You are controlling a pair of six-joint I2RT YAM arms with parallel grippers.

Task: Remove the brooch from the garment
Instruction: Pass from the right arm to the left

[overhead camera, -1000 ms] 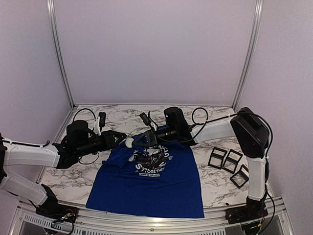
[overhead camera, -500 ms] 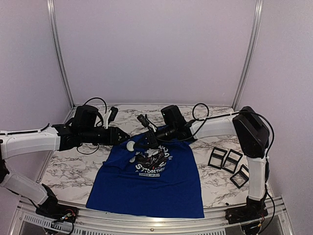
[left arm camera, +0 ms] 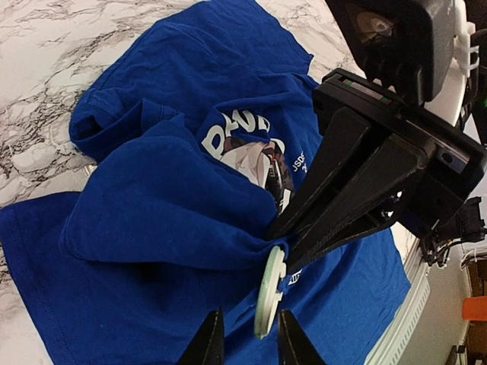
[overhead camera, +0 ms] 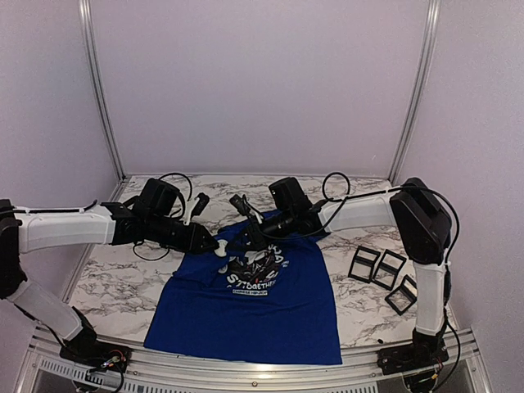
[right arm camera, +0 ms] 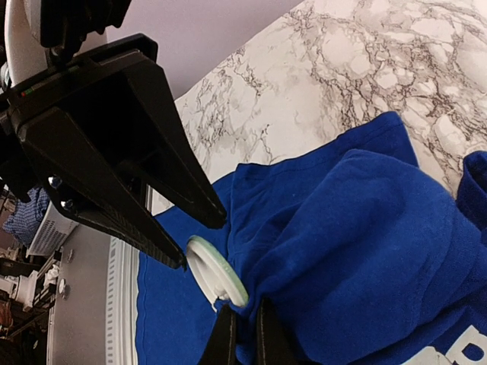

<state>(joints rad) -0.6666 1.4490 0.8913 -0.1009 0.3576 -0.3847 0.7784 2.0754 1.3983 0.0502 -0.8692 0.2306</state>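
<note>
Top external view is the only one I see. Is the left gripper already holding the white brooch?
Observer: Not yet. In the left wrist view the brooch stands edge-on between the fingers of the left gripper, which are apart on either side.
Operator: And the other arm?
Observer: The right gripper is shut on a fold of the garment right beside the brooch.
Operator: Can you see how it is fastened?
Observer: No, the garment hides that.

My right pincer (right arm camera: 243, 334) pinches a fold of blue T-shirt (right arm camera: 365, 251) beside the pale round brooch (right arm camera: 218, 276). The left pincer (right arm camera: 201, 242) straddles that brooch's rim.
</note>
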